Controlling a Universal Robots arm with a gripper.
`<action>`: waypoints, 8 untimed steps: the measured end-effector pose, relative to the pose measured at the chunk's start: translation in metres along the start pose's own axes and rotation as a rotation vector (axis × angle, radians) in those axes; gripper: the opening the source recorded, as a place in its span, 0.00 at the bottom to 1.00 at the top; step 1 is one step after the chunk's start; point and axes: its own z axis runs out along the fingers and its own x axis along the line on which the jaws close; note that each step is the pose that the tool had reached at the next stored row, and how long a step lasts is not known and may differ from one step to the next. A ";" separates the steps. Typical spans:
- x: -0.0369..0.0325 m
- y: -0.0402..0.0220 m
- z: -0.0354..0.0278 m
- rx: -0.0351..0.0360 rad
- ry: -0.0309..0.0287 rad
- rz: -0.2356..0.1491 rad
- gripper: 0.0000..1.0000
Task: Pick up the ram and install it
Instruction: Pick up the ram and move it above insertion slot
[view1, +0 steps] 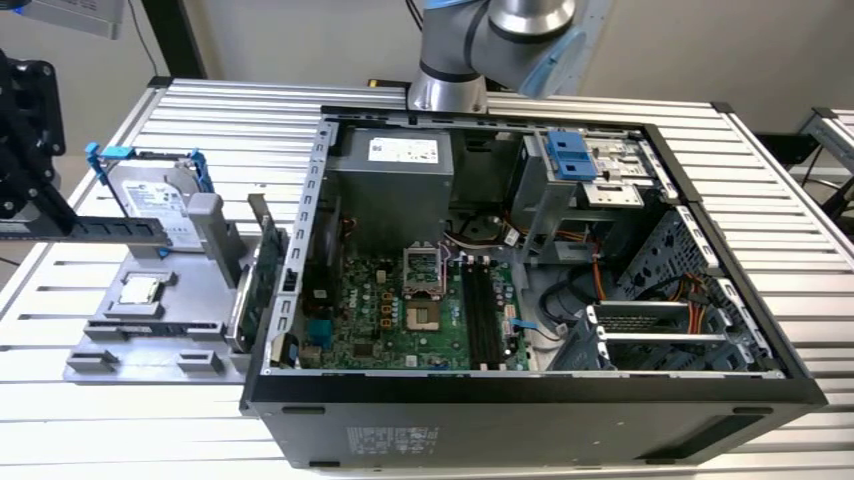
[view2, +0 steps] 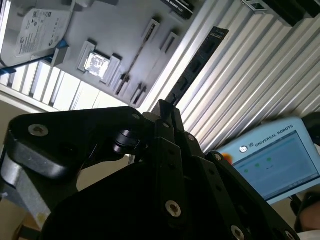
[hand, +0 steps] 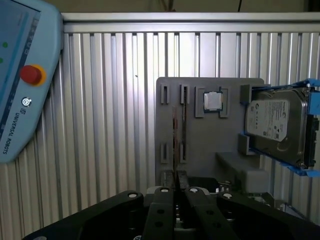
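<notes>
Pinching the ram (view2: 200, 62) by one end, the gripper (view2: 164, 107) is closed tight on it over the gray tray (hand: 210, 150). The tray holds a hard drive (hand: 275, 125) and a small chip (hand: 213, 101). Wide tabletop (hand: 110, 100) shows past the tray's edges.

The arm (view1: 447, 70) stands on its silver base column at the back of the exterior view, with a grey joint and pale blue cap above it. The links beyond that run out of the picture. The black gripper (hand: 178, 174) has its two fingers (hand: 162, 210) pressed together on one end of the ram (view2: 200, 59), so the thin stick juts straight out past the tips — edge-on in the first wrist view, flat face showing in the second wrist view
</notes>
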 end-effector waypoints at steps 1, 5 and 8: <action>0.0000 -0.0018 0.0000 0.0000 0.0001 0.000 0.00; -0.0002 -0.0095 0.0000 -0.0001 0.0001 0.000 0.00; -0.0003 -0.0150 0.0000 0.0000 0.0001 0.000 0.00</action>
